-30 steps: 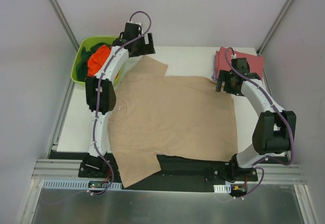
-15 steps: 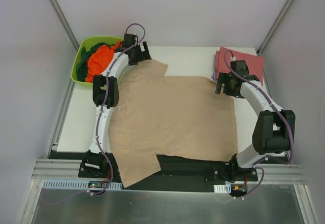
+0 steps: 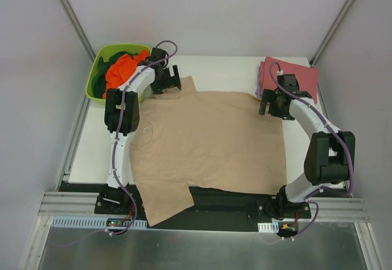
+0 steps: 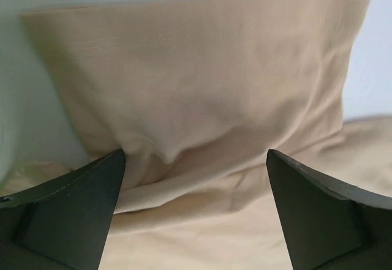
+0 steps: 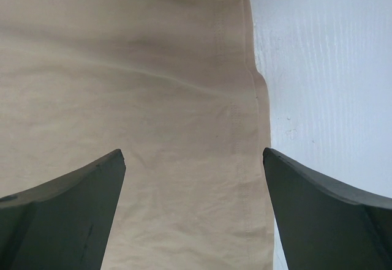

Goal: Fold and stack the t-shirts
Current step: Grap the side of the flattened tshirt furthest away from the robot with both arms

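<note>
A tan-beige t-shirt [image 3: 208, 141] lies spread flat across the table, one sleeve hanging over the near edge. My left gripper [image 3: 170, 85] is open just above its far-left sleeve [image 4: 202, 92], which is rumpled between the jaws. My right gripper [image 3: 268, 106] is open over the shirt's far-right corner, above the stitched hem [image 5: 242, 123]. A folded dusty red t-shirt [image 3: 299, 74] lies at the far right with a lavender edge under it. Bright orange [image 3: 119, 69] and dark green shirts sit in the tub.
A lime-green plastic tub [image 3: 104, 56] stands at the far left corner. Bare white table [image 3: 226, 71] shows behind the shirt and along the left side; it also shows in the right wrist view [image 5: 331, 68]. Grey walls close in the cell.
My left gripper has swung from beside the tub down onto the shirt's far-left sleeve. My right gripper has shifted slightly toward the shirt's far-right corner.
</note>
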Tool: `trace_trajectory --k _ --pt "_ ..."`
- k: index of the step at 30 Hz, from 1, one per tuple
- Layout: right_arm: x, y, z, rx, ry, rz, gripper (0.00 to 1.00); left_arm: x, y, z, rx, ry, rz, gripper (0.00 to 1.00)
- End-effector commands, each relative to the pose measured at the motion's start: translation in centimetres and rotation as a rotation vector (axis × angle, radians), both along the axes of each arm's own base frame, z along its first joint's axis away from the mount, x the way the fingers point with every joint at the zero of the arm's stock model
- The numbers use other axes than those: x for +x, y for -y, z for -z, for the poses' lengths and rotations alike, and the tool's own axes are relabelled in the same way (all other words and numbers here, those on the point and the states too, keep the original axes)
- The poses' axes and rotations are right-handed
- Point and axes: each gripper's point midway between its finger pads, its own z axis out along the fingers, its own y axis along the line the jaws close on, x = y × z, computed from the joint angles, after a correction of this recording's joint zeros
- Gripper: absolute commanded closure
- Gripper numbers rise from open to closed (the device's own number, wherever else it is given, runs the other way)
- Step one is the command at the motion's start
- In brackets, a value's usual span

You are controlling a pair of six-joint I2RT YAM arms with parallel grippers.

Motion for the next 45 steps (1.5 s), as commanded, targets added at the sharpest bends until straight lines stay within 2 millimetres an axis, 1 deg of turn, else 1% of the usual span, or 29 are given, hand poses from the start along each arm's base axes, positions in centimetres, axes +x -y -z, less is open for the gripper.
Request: trace_trajectory --k 1,3,5,9,12,14,17,19,21,23,24,26,30,35,37,42,44,45 --pt "-0.2 -0.4 0.0 0.021 -0.001 0.001 0.04 -6.5 -0.2 -1.2 0.056 -0.133 0.07 0.01" --pt "-0.1 -0.5 -0.1 0.025 0.007 -0.001 0.04 -7.4 0.1 -2.0 0.055 -0.129 0.086 0.01" --pt "0.1 -0.4 -0.1 0.021 0.01 0.001 0.04 -7.1 -0.3 -2.8 0.09 -0.1 0.079 0.01" --pt "0.4 -0.4 0.3 0.017 0.001 0.002 0.04 -4.5 -1.5 -5.6 0.158 0.0 0.031 0.01" --pt "0.6 -0.2 0.6 0.0 -0.009 0.003 0.04 -3.2 -2.3 -6.7 0.196 0.048 -0.019 0.01" --pt "0.7 0.0 0.6 -0.01 -0.014 0.007 0.04 -2.1 -2.6 -6.8 0.22 0.067 -0.038 0.01" --pt "1.0 0.0 0.8 -0.007 -0.018 0.006 0.04 -0.4 -2.7 -6.4 0.239 0.089 -0.053 0.01" --pt "1.0 0.0 0.9 -0.008 -0.021 0.006 0.04 0.3 -3.1 -5.7 0.245 0.085 -0.083 0.01" --pt "1.1 0.0 1.0 -0.009 -0.022 0.007 0.04 1.2 -2.9 -4.9 0.225 0.081 -0.098 0.01" --pt "1.0 0.0 1.1 -0.011 -0.025 0.007 0.04 2.1 -3.4 -4.3 0.266 0.092 -0.125 0.01" --pt "1.1 0.0 1.1 -0.01 -0.022 0.007 0.04 2.2 -3.7 -3.5 0.285 0.082 -0.133 0.01" --pt "1.1 0.0 1.1 -0.013 -0.022 0.003 0.04 2.5 -4.1 -2.6 0.308 0.076 -0.138 0.01" --pt "1.1 0.5 1.4 -0.035 -0.026 0.01 0.04 2.0 -4.4 -0.8 0.333 0.035 -0.131 0.02" --pt "1.2 0.3 1.7 -0.03 -0.037 0.007 0.04 1.1 -3.7 0.5 0.313 -0.008 -0.104 0.12" --pt "1.3 0.4 1.5 -0.034 -0.03 0.013 0.04 0.8 -3.3 0.8 0.316 -0.017 -0.082 0.19" --pt "1.8 0.6 1.4 -0.044 -0.023 0.022 0.04 0.2 -2.9 1.6 0.331 -0.035 -0.047 0.41" --pt "2.2 0.7 1.2 -0.049 -0.019 0.028 0.04 0.3 -2.9 1.7 0.339 -0.033 -0.039 0.54" --pt "2.5 0.8 1.2 -0.049 -0.016 0.031 0.04 0.5 -3.0 1.4 0.341 -0.024 -0.04 0.6"
